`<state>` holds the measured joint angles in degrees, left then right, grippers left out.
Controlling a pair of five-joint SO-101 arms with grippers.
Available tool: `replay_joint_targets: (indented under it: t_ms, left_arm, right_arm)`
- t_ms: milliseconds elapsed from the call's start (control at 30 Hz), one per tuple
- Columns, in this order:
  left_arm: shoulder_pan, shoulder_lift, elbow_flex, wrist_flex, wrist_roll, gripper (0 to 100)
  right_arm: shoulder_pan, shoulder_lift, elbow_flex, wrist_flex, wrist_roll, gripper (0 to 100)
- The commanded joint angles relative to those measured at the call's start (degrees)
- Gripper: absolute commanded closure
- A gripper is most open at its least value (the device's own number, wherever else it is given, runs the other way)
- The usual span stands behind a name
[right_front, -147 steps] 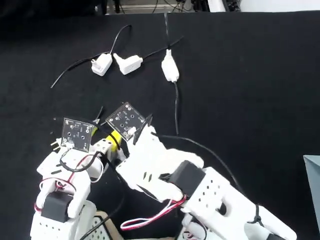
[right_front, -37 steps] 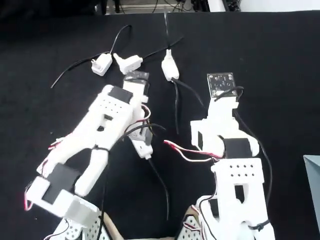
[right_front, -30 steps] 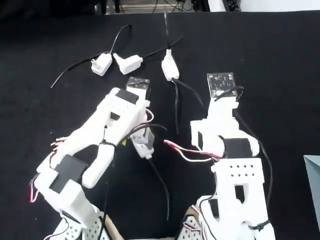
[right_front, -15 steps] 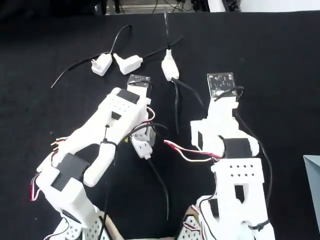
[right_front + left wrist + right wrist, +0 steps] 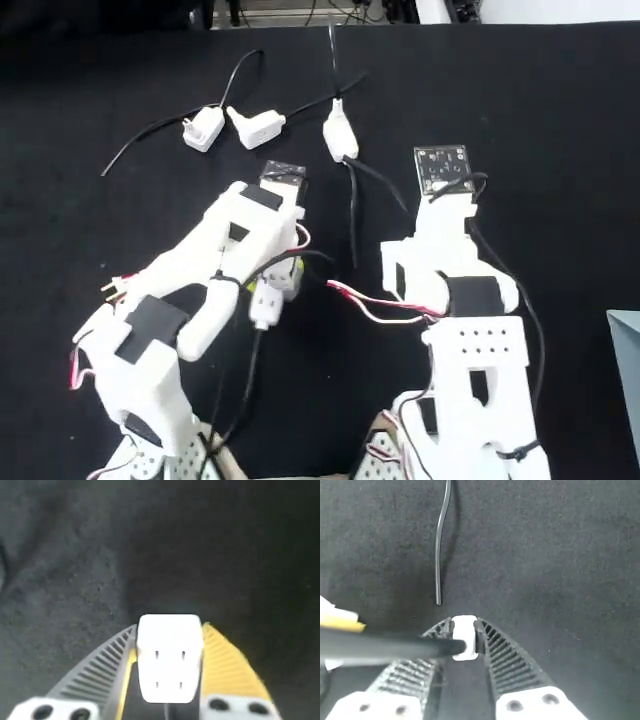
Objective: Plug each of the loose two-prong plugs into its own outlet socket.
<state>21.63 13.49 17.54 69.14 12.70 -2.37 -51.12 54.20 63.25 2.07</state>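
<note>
The left claw [image 5: 169, 630] is closing on a white socket block [image 5: 169, 655], taking it by its sides with the slotted face turned outward, I'd guess so a plug can go straight in. The block is smooth and round-cornered, with two pairs of narrow slots. The right claw [image 5: 465, 623] is clamped on a small white plug [image 5: 464, 644], prongs hidden, well above the black table [image 5: 520, 100]. A loose plug [image 5: 203, 128] and a second loose plug [image 5: 258, 126] lie at the far side, well apart from both claws.
</note>
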Motion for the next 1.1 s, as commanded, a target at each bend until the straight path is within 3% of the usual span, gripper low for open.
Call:
replay_joint_targets:
  t_ms: [0, 433, 567, 733, 833, 1067]
  left_arm:
    - [0.31, -1.93, -2.07, 0.26, -8.88, 97]
    - [-0.48, -14.33, -1.89, -0.09, -45.89, 97]
    - [-0.4, -14.59, -1.89, -0.18, -52.48, 95]
    - [-0.31, -11.96, 1.01, -2.55, -52.22, 85]
    - [-0.31, -11.6, 1.98, -5.45, -47.12, 84]
    - [-0.4, -13.1, 1.27, -3.78, -39.47, 75]
  right_arm:
    - [-0.26, -0.92, -0.13, 0.18, 0.26, 98.6]
    - [-0.26, -0.92, 0.4, 0.09, 0.26, 98.6]
    - [-0.26, -0.92, 0.4, 0.0, 0.26, 98.6]
    - [-0.26, -0.92, 0.4, -0.18, 0.26, 98.6]
    - [-0.26, -0.92, 0.4, -0.18, 0.26, 98.6]
    - [-0.26, -0.92, 0.4, -0.18, 0.26, 98.6]
